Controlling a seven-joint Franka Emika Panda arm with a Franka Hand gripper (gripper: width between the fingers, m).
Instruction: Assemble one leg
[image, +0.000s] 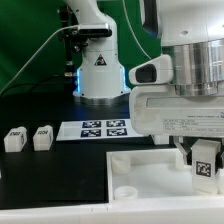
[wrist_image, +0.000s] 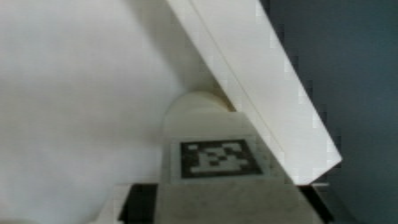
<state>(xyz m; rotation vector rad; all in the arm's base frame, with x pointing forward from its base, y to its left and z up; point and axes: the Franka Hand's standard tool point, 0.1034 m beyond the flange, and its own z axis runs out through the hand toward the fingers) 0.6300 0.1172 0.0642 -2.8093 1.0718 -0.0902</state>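
Observation:
My gripper (image: 202, 148) is shut on a leg (image: 204, 166), a small white block with a black-and-white tag on its face. It holds the leg upright over the right side of the large white tabletop panel (image: 140, 185), and whether the leg touches the panel cannot be told. In the wrist view the leg (wrist_image: 217, 150) reaches out from between the jaws (wrist_image: 214, 205), its rounded tip at the panel's raised edge (wrist_image: 249, 80). Two more legs (image: 14, 139) (image: 42, 137) lie on the black table at the exterior view's left.
The marker board (image: 100, 128) lies flat behind the panel. The arm's base (image: 98, 70) stands behind it, with cables at the back. The panel has round corner sockets (image: 122, 160). A green backdrop closes off the back.

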